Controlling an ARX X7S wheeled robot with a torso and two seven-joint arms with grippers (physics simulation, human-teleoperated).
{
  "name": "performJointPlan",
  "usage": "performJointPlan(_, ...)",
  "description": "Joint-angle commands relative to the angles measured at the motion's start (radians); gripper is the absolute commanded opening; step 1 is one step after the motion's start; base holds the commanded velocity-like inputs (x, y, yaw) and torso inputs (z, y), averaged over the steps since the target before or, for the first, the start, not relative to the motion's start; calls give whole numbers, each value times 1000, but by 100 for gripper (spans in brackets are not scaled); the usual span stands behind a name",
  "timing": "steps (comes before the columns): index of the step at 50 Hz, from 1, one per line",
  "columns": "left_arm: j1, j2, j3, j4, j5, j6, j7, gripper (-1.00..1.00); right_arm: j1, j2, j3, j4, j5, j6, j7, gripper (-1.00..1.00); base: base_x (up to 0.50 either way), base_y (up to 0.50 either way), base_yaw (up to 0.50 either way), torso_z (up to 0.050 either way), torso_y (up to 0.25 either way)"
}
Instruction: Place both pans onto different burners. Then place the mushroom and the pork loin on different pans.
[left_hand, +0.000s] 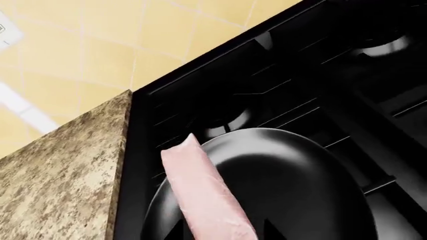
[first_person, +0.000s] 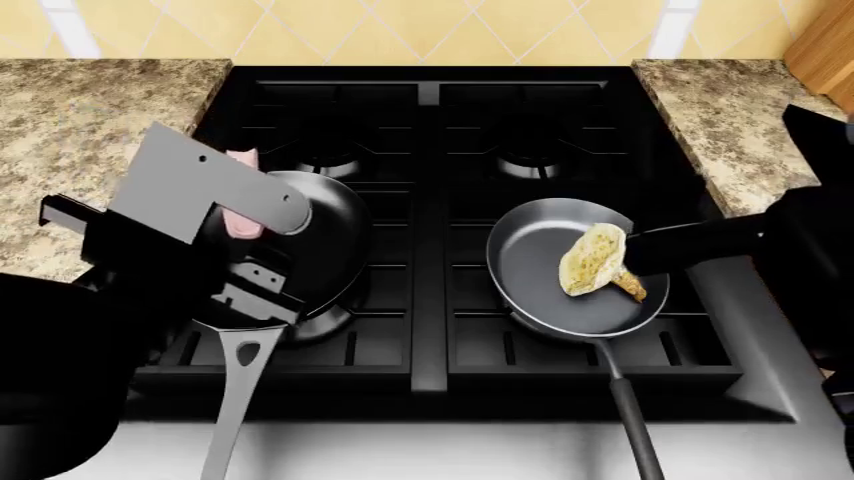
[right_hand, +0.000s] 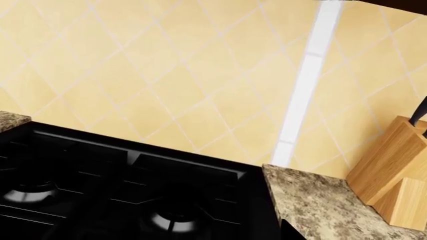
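The matte black pan (first_person: 327, 235) with its silver-grey handle (first_person: 240, 390) sits on the front left burner. My left gripper (first_person: 247, 215) hangs just over it, shut on the pink pork loin (left_hand: 200, 195), which points out over the pan (left_hand: 293, 190). The glossy dark grey pan (first_person: 534, 270) sits on the front right burner with the mushroom (first_person: 594, 260) lying in it. My right gripper (first_person: 641, 255) is at the mushroom's right edge, open, with nothing between its jaws.
The two rear burners (first_person: 327, 160) (first_person: 534, 160) are bare. Granite counters flank the stove on the left (first_person: 80, 130) and the right (first_person: 721, 110). A wooden knife block (right_hand: 390, 170) stands at the back right. The dark pan's thin handle (first_person: 634, 420) sticks out past the stove front.
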Motion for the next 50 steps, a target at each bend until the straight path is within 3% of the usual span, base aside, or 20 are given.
performJointPlan(1, 18, 40, 21, -29, -31, -19, 17, -100, -31, -3, 3, -1, -33, -8, -23, 100, 0, 0, 0, 0, 0)
performJointPlan(18, 59, 37, 28, -22, 3, 0, 21, -100, -40, -3, -2, -1, -45, -16, -31, 100, 0, 0, 0, 0, 0)
performJointPlan(19, 46, 39, 24, -23, -10, -7, 20, 100, -40, -3, -2, -1, -45, -17, -30, 100, 0, 0, 0, 0, 0)
performJointPlan(44, -90, -16, -73, 40, -71, -17, -2, 100, -30, -6, -21, 0, -47, -22, -26, 100, 0, 0, 0, 0, 0)
performJointPlan(50, -114, -81, -138, 148, -46, 55, -27, 100, -24, -5, -22, -4, -41, -25, -14, 100, 0, 0, 0, 0, 0)
